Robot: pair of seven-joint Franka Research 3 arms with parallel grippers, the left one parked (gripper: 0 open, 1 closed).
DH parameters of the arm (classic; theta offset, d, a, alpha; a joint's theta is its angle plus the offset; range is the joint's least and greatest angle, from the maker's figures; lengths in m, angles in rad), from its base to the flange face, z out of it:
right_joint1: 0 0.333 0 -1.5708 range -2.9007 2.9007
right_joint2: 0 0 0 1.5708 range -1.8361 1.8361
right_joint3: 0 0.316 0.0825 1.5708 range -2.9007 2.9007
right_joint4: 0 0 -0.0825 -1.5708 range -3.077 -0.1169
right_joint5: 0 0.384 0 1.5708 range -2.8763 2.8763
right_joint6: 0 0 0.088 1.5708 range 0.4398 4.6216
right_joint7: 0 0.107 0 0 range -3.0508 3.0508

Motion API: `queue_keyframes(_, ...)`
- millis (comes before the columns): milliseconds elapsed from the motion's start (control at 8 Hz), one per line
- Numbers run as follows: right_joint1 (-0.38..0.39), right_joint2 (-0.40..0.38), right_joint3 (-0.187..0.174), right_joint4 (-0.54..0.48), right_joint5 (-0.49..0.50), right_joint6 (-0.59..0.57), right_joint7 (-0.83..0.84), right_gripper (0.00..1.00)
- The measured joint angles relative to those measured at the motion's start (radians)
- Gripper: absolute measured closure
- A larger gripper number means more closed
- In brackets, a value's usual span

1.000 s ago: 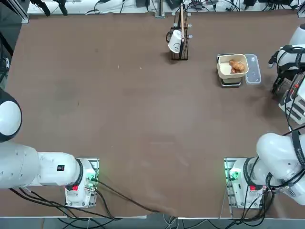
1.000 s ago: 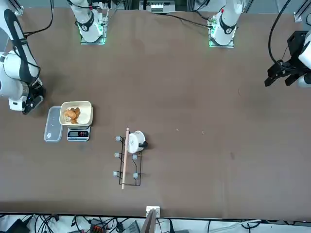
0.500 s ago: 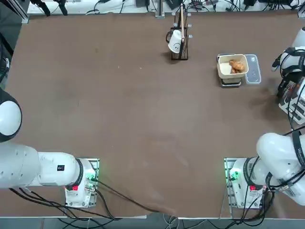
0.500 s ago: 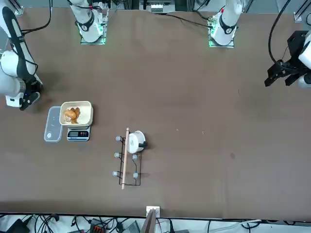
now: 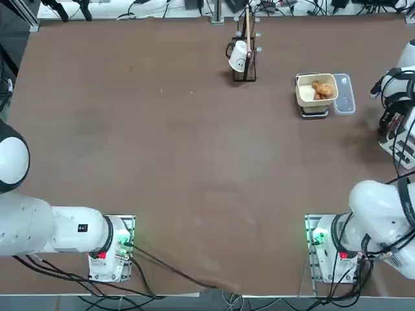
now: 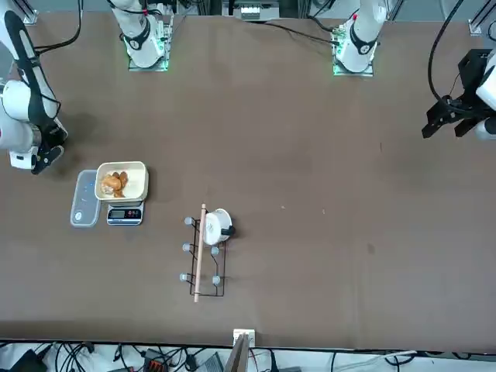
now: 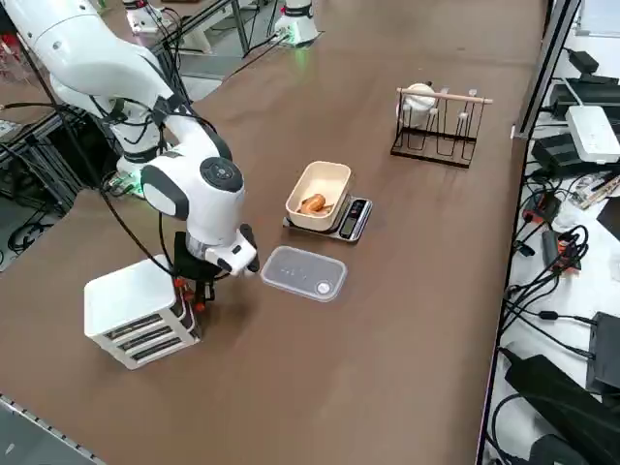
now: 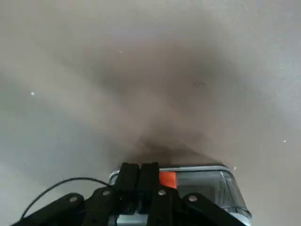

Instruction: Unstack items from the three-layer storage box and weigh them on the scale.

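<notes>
The three-layer storage box [image 7: 136,315] is a white tiered unit at the table's right edge, partly cut off in the top view [image 5: 405,139]. My right gripper [image 7: 199,291] hangs low against the box's front. In the wrist view its black fingers [image 8: 139,176] are shut together beside an orange tab [image 8: 167,179] on a clear drawer front. The scale [image 7: 351,218] carries a cream tub [image 7: 318,194] with brown items [image 7: 312,203] inside, also seen from above [image 5: 322,89]. A translucent panel [image 7: 303,273] lies flat between the scale and the box.
A black wire rack [image 7: 436,121] with a white cup [image 5: 238,56] stands at the far middle of the table. Cables and devices lie beyond the table's far edge [image 7: 572,145]. The brown tabletop [image 5: 194,149] stretches wide to the left.
My right arm shifted a little beside the storage box at the table's right edge, then stayed nearly still. The tub and its items did not move.
</notes>
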Motion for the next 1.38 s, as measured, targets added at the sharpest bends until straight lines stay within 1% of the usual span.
queue_keyframes(250,0.000,0.003,0.002,0.000,-0.015,0.000,0.023,0.98)
queue_keyframes(1375,0.000,0.004,0.004,0.009,-0.018,-0.025,0.037,0.98)
